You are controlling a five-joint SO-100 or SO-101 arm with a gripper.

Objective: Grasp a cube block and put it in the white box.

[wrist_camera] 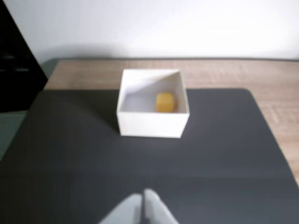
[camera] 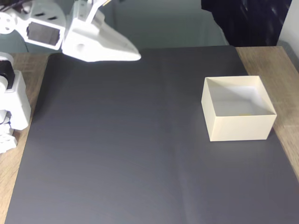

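Note:
The yellow cube block (wrist_camera: 165, 102) lies inside the white box (wrist_camera: 150, 125), toward its right front part in the wrist view. In the fixed view the white box (camera: 238, 128) stands on the right of the black mat, and only a thin yellow sliver of the cube (camera: 243, 114) shows above the near wall. My white gripper (camera: 136, 56) hangs over the mat's upper left, far from the box, its fingers together and holding nothing. In the wrist view the gripper (wrist_camera: 142, 193) pokes in at the bottom edge, shut.
A black mat (camera: 117, 149) covers most of the wooden table (camera: 285, 60). The arm's white base (camera: 11, 112) stands at the left edge. Dark furniture (camera: 243, 21) is behind the table at the upper right.

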